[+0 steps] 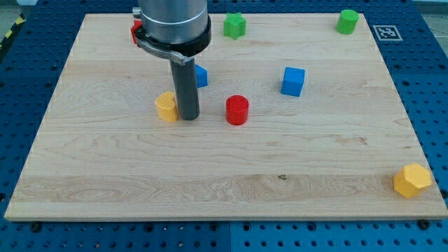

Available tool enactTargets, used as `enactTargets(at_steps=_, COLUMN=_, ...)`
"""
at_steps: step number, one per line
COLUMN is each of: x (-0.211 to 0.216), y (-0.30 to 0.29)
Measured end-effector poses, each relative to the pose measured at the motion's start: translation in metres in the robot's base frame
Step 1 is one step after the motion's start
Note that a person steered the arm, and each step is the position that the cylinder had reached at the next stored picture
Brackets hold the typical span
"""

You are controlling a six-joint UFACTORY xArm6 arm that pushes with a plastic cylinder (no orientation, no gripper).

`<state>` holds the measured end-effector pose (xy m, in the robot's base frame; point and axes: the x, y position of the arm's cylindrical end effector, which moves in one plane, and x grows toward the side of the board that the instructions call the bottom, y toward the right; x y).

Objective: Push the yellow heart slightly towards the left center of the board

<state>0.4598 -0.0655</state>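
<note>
Tip [189,117] (bare rod, no pincer to open or clench) sits touching the right side of yellow heart [166,106], left-center of board [105,175], so I'd nudge left slowly w/ a short stroke, centered, to avoid spin.

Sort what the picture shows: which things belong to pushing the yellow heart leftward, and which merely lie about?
Job: yellow heart; my tip, at its right side.
Lying about: red cylinder; blue cube; blue block; green star; green cylinder; yellow hexagon; red block.
</note>
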Motion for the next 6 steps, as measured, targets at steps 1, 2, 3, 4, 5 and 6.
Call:
enactTargets(at_steps=1, x=-0.011, y=-0.022)
enactTargets(at_steps=2, x=-0.013, y=-0.022)
enactTargets(at_steps=3, x=-0.013, y=-0.022)
enactTargets(at_steps=4, x=-0.013, y=-0.035)
enactTargets(at_steps=5, x=-0.014, y=-0.057)
enactTargets(at_steps=6, x=-0.021, y=-0.074)
